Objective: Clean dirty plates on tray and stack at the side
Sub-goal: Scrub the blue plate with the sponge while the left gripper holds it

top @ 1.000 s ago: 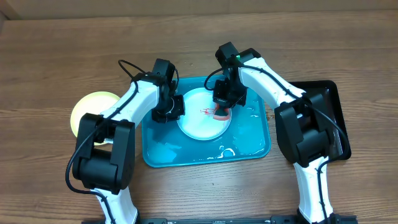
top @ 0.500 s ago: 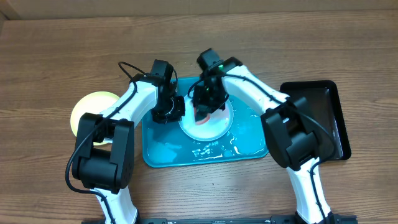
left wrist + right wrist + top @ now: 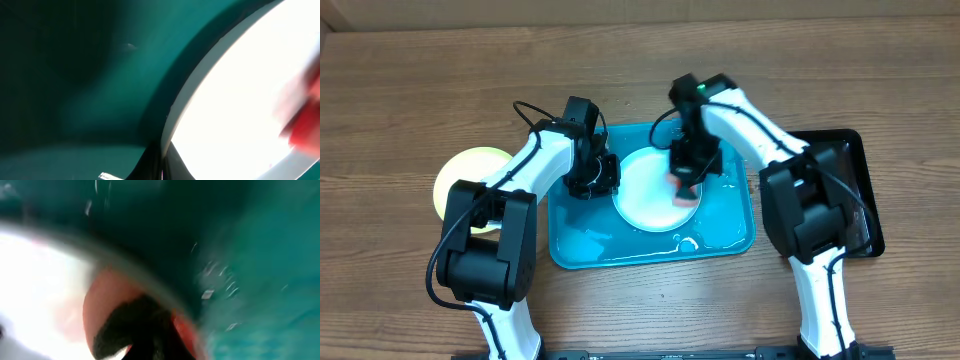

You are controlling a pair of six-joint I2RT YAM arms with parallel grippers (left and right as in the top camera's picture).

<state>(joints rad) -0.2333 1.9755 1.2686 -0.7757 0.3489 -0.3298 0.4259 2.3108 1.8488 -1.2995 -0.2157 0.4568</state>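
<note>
Your right tool (image 3: 688, 176) is clamped on a red sponge (image 3: 686, 193) and pressed down at the right edge of the white plate (image 3: 642, 195), which lies flat in the teal tray (image 3: 620, 250), towards its far side. The sponge is low there because that is the wiping contact: the right wrist view, though blurred, shows a dark finger bearing on the red pad right at the plate's rim. Your left tool (image 3: 592, 178) sits at the opposite, left rim of the same plate, and I judge it is there as a brace, so the plate does not slide or spin under the sponge. The left wrist view shows the rim running close past a dark finger, but I cannot tell whether the shut jaws are nipping the rim. From overhead the plate's open face shows no red smear, though the patch under the sponge is hidden. A yellow-green plate (image 3: 465, 175) rests on the table (image 3: 410, 80) left of the tray, apart from the wet work, which reads as the stack for finished ones. The black tray (image 3: 850, 165) lies to the right, partly behind your right arm
</note>
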